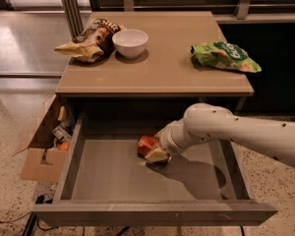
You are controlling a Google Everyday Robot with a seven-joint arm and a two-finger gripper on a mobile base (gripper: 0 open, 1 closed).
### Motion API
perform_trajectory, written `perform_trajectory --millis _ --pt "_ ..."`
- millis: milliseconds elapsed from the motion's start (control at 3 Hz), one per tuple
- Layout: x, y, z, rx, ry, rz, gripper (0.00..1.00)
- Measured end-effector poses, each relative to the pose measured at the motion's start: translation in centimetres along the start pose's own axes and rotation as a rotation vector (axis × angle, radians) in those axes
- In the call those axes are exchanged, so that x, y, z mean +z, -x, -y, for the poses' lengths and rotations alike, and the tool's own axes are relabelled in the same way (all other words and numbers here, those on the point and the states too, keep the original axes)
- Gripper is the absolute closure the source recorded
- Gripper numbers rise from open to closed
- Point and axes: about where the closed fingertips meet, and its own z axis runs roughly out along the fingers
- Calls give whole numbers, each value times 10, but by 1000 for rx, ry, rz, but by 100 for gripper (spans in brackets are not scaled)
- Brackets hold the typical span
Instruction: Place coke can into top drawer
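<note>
The top drawer (113, 181) is pulled out wide below the table, its flat grey-brown bottom showing. The coke can (146, 145), red-orange, lies inside it near the middle, toward the back. My white arm reaches in from the right, and my gripper (156, 152) is down in the drawer right at the can, its pale fingers (158, 155) against the can's right side. The arm hides part of the can.
On the table (162, 68) stand a white bowl (130, 42), a brown snack bag (91, 39) at its left and a green snack bag (223, 56) at the right. An open cardboard box (44, 146) with odds and ends sits on the floor left of the drawer.
</note>
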Motion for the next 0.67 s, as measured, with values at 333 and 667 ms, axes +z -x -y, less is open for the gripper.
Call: perform_trajectory --millis 333,667 --pt "0 0 0 0 0 0 0" --pt "0 0 0 0 0 0 0"
